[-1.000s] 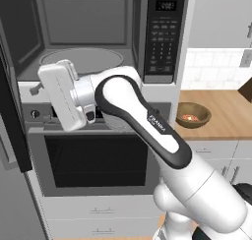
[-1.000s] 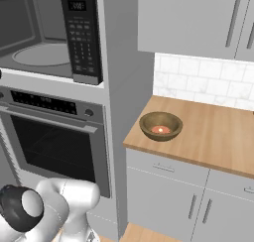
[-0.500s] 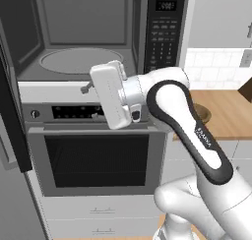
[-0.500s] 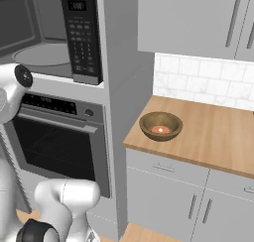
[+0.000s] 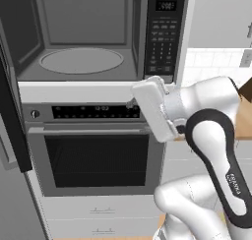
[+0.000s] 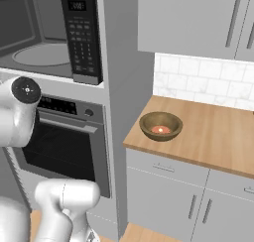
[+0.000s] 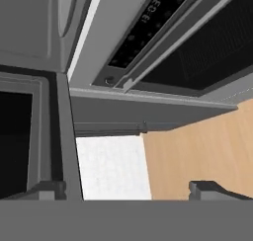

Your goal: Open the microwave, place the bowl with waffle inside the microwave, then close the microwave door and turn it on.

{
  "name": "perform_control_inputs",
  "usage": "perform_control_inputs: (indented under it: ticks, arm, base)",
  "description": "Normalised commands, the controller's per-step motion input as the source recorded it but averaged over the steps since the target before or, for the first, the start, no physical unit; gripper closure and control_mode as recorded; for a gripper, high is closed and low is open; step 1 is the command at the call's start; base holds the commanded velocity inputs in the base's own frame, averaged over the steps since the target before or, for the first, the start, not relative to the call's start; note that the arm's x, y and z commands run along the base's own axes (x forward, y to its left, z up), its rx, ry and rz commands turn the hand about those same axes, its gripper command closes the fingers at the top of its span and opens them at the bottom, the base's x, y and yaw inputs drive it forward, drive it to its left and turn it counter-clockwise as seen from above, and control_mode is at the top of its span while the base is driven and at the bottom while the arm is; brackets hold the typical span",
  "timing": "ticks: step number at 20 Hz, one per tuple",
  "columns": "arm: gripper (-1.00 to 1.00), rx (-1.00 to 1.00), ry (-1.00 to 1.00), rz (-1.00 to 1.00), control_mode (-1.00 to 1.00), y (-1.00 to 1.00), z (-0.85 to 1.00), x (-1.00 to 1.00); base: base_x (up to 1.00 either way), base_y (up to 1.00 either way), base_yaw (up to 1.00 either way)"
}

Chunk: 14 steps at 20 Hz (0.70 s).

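The microwave (image 5: 81, 37) stands open, its grey cavity and round glass turntable (image 5: 81, 60) bare. The microwave door (image 5: 11, 106) is swung out to the left and shows edge-on as a dark strip. The keypad panel (image 5: 165, 37) is to the right of the cavity. On the wooden counter to the right sits the bowl with waffle (image 6: 160, 126), brown with a reddish-orange item inside. My white hand (image 5: 153, 110) hangs in front of the oven's upper right corner, below the keypad and far from the bowl. My gripper (image 7: 127, 189) is open, nothing between its fingertips (image 7: 47, 188).
A steel oven (image 5: 93, 150) with a control strip and dark window sits under the microwave. The counter (image 6: 213, 132) runs right, with a tiled wall behind, grey cabinets (image 6: 198, 18) above and drawers below. My arm's elbow (image 6: 22, 107) stands right of the oven front.
The arm has swung right, from in front of the microwave's lower left to the oven's upper right corner. The bowl and the open door have not moved.
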Motion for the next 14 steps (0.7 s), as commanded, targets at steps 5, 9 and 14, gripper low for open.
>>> perform_control_inputs:
  ticks: [5, 9, 14]
  arm:
    - [-1.0, -0.16, 0.0, -0.4, -1.0, -1.0, -0.39, -0.1]
    - [-1.0, -0.11, 0.06, -0.39, -1.0, -1.0, -0.28, 0.08]
    - [-1.0, -0.14, 0.17, -0.24, -1.0, -1.0, -0.14, 0.32]
  base:
    - [0.0, 0.0, 0.0]
    - [0.0, 0.0, 0.0]
    - [0.0, 0.0, 0.0]
